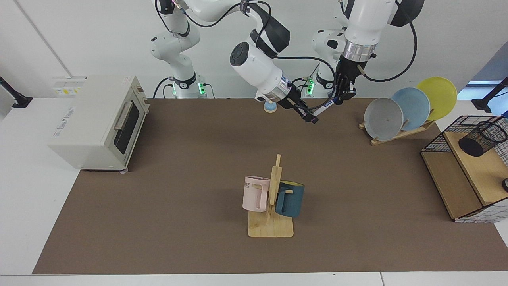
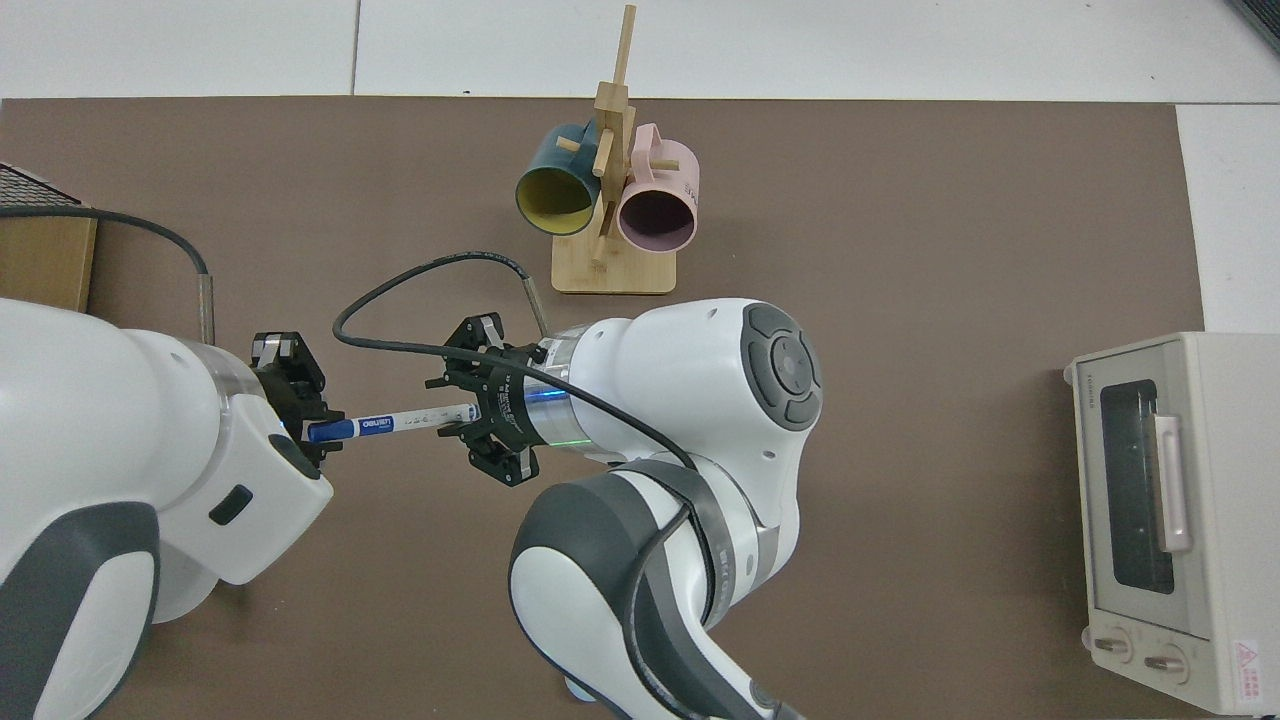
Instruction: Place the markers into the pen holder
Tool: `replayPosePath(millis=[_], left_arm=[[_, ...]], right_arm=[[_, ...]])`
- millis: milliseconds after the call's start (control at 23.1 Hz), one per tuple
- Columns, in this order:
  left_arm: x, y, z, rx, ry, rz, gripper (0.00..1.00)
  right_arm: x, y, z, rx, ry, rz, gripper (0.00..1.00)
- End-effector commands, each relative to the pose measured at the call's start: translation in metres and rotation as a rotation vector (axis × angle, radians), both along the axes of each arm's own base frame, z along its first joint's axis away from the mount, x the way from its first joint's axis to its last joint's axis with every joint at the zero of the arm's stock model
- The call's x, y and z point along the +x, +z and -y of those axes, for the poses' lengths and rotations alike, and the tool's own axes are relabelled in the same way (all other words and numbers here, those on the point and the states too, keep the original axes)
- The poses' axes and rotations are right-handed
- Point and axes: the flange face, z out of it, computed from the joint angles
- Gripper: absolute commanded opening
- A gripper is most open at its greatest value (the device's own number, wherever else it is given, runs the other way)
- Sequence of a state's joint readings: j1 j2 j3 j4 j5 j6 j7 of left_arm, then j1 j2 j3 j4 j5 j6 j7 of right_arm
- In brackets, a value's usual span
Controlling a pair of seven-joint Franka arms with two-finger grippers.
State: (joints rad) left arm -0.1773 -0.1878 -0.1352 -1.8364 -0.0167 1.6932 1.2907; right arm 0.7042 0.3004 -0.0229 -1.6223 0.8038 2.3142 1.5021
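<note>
A: Where is the marker [image 2: 390, 424] sitting?
B: It is hanging above the tabletop [image 1: 198, 159], between both claws.
A: Who is gripping it?
B: The left claw [image 2: 318, 432] is pinching its blue-capped end; the right claw [image 2: 462, 412] is spreading apart around the white end. The pen holder [image 1: 482, 138] is standing upright on the wooden shelf of the wire rack [image 1: 436, 139].

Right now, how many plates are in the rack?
3: grey plate frontmost, blue plate behind it, yellow plate rearmost, all leaning in the wooden rack. None shows in the top view.
</note>
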Motion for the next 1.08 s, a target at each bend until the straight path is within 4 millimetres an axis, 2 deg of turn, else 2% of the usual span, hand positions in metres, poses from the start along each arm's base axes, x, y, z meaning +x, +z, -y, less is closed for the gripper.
replayPosePath(millis=[0, 130, 217, 347, 477, 650, 824, 954, 1040], left_arm=[[-0.004, 0.003, -0.012, 0.015, 0.005, -0.005, 0.00], [-0.001, 0.003, -0.024, 0.059, 0.020, 0.003, 0.00], [0.003, 0.003, -0.039, 0.092, 0.042, 0.009, 0.00], [0.009, 0.002, -0.067, 0.120, 0.091, 0.009, 0.00], [0.016, 0.001, -0.105, 0.163, 0.149, 0.006, 0.00], [0.020, 0.007, -0.132, 0.325, 0.162, 0.046, 0.00], [0.025, 0.016, -0.161, 0.415, 0.191, 0.080, 0.00], [0.041, 0.026, -0.187, 0.458, 0.224, 0.124, 0.00], [0.049, 0.035, -0.196, 0.520, 0.219, 0.169, 0.00]], right_arm=[[0.005, 0.000, -0.003, 0.010, -0.018, 0.019, 1.00], [0.004, 0.001, -0.003, 0.012, -0.017, 0.020, 1.00], [0.004, 0.001, -0.004, 0.011, -0.017, 0.020, 1.00], [0.004, 0.001, -0.004, 0.009, -0.012, 0.025, 1.00], [0.009, -0.009, 0.007, -0.042, 0.016, 0.056, 1.00], [0.030, -0.022, 0.048, -0.247, 0.142, 0.172, 1.00], [0.050, -0.004, 0.102, -0.426, 0.325, 0.324, 1.00], [0.060, 0.007, 0.137, -0.489, 0.442, 0.386, 1.00], [0.064, 0.016, 0.160, -0.546, 0.557, 0.439, 1.00]])
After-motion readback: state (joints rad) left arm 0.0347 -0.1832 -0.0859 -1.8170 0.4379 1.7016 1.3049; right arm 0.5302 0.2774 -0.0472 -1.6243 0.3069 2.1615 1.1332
